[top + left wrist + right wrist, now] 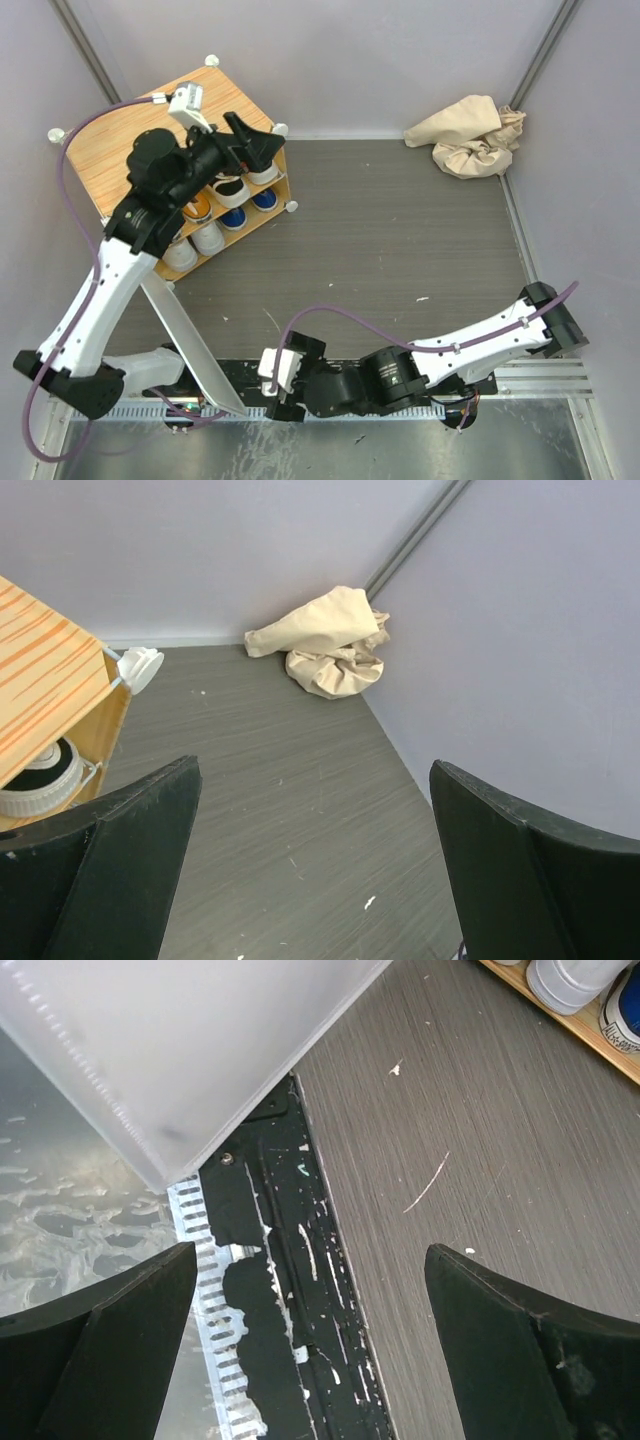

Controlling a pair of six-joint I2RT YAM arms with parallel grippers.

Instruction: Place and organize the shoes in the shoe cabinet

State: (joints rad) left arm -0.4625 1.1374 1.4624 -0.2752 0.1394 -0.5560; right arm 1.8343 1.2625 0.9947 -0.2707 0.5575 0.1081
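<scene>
The shoe cabinet (130,150) stands at the back left with its striped wood-grain top up and its front open. On its shelves sit several shoes: an orange one (197,208), blue ones (235,218), white ones (208,238) and black ones with white soles (230,188). My left gripper (262,140) hovers open and empty over the cabinet's right front corner. In the left wrist view, the cabinet top (40,680) and a black shoe (45,775) lie left of that gripper (315,770). My right gripper (285,380) is open and empty at the near edge.
The cabinet's white panel (190,335) slopes down from the cabinet to the near edge, close to the right gripper (311,1252), and shows in the right wrist view (180,1050). A crumpled beige cloth (470,135) lies in the back right corner. Grey walls enclose the floor.
</scene>
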